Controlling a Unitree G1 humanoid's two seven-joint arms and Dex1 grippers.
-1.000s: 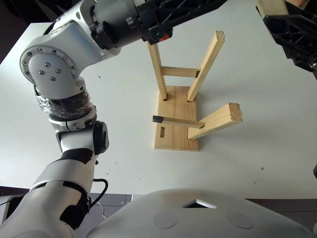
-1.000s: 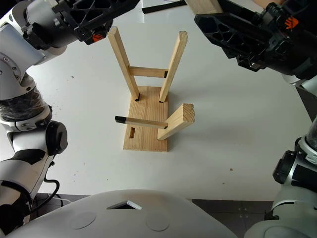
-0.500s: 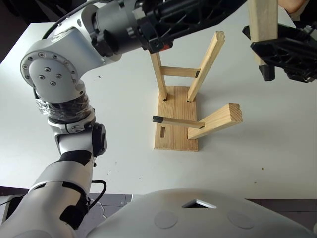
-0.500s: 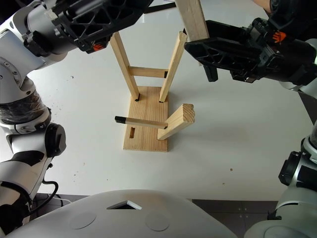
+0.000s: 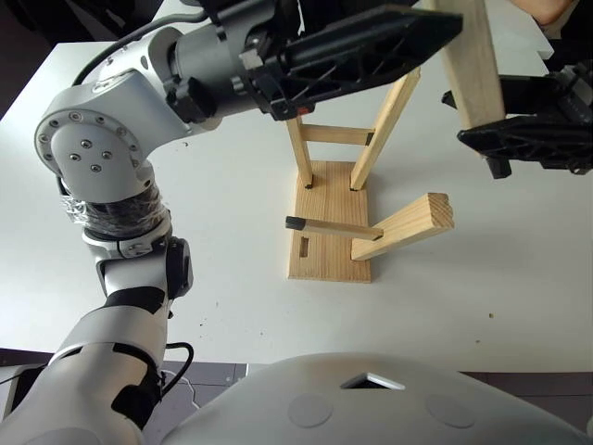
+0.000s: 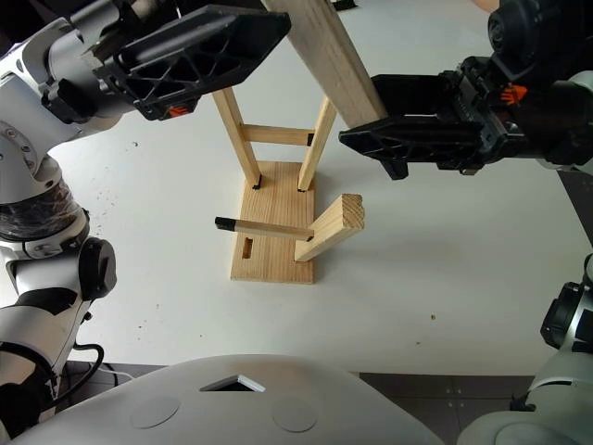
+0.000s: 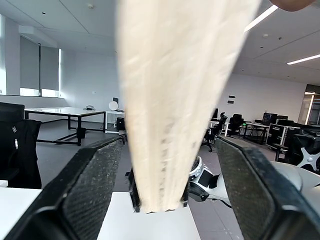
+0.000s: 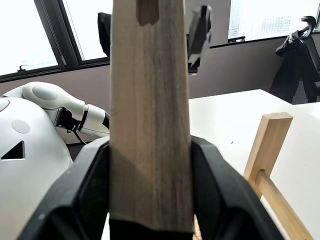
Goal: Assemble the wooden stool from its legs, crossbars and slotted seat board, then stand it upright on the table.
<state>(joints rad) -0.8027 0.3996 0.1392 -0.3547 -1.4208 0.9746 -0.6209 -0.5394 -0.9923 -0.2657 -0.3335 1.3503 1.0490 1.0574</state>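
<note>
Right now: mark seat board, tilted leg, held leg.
seat board [image 5: 329, 267]: left eye view, bare near end.
tilted leg [image 5: 404, 229]: left eye view, mid-length.
held leg [image 6: 329, 57]: right eye view, mid-length.

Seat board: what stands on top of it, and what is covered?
Two upright legs joined by a crossbar stand at the seat board's far end; a tilted leg with a second crossbar sits nearer. One slot is empty. Leg ends inside slots are hidden.

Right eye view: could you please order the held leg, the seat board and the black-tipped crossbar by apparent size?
1. held leg, largest, though its nearness to the camera inflates it
2. seat board
3. black-tipped crossbar, smallest
</note>
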